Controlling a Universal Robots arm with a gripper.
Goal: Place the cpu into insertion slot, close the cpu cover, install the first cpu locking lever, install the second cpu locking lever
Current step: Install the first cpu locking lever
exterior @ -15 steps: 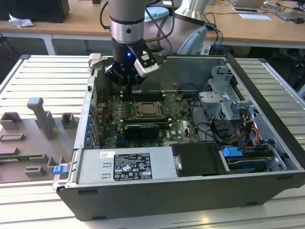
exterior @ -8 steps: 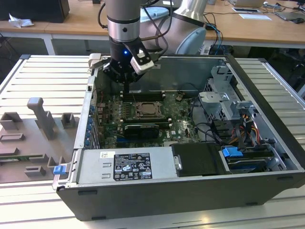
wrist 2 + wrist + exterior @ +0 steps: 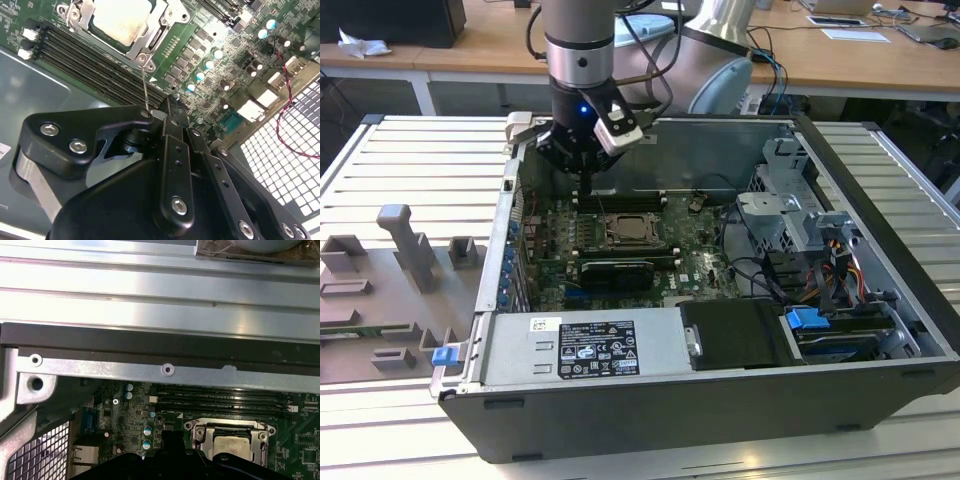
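The cpu (image 3: 122,19) lies with its pale metal face up in the insertion slot (image 3: 608,238) on the green board; it also shows as cpu (image 3: 232,446). The silver cpu cover (image 3: 161,39) lies flat around it. A thin metal locking lever (image 3: 145,87) rises from the socket's corner up to my gripper (image 3: 171,102). My gripper's fingers are shut together, right beside the lever's upper end. They do not pinch it. In the exterior view my gripper (image 3: 584,178) hangs over the memory slots behind the socket.
Long black memory slots (image 3: 90,60) run beside the socket. A black card (image 3: 615,272) and the power supply (image 3: 585,345) lie in front. The case rim (image 3: 165,370) is close behind my gripper. Drive cage and cables (image 3: 790,210) stand on the exterior view's right, grey fixtures (image 3: 405,250) on its left.
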